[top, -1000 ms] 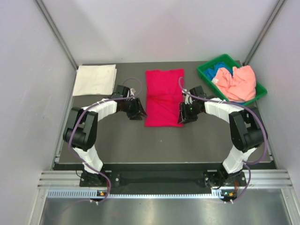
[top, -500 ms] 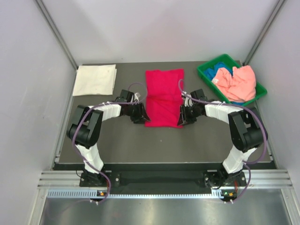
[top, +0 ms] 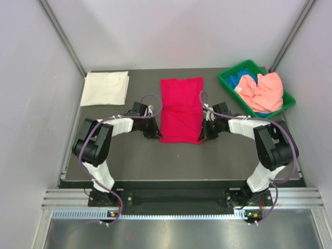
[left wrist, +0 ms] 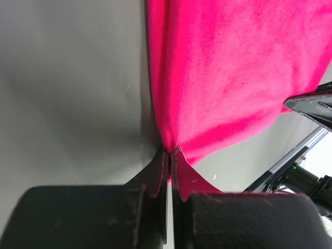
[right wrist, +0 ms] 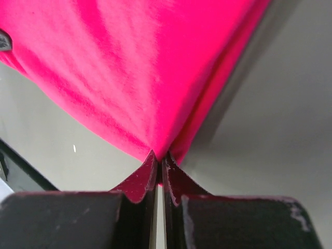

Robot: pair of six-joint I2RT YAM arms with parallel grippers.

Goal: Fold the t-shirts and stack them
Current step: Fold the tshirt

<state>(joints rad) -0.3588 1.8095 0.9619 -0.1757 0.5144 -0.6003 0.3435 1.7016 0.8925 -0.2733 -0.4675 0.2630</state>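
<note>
crimson soft cloth t-shirt runs near-to-far on the bench; left end effector and right end effector clamped on its near corners.

A robotics lab work cell, boxed in by plain grey panel walls on slanted aluminium struts. Dark tabletop inside, a slotted aluminium rail along the near edge, and bolted there side by side a left arm and a right arm — white-and-black, trailing purple cables.
</note>
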